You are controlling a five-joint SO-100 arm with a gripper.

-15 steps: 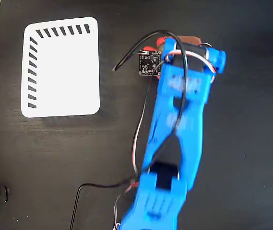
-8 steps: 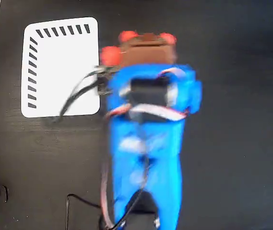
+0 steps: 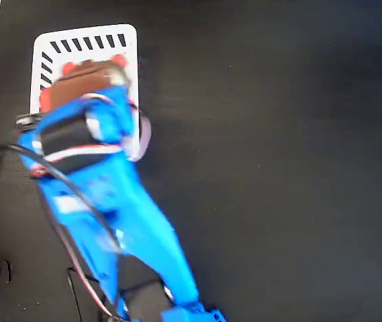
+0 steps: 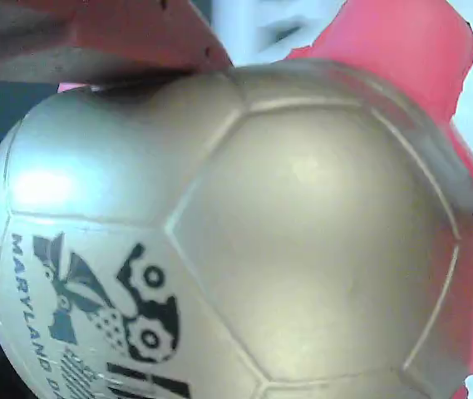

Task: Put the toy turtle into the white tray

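Over the white tray now, swung left off the bare table; gripper clamped on the toy turtle.

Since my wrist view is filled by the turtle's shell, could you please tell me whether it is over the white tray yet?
Observer: Yes, in the fixed view the toy turtle is over the white tray, near its slotted top edge.
Operator: Is it touching the tray?
Observer: Cannot tell; that view looks straight down.
Operator: Is the whole tray visible?
Observer: No, the blue arm covers its lower part.
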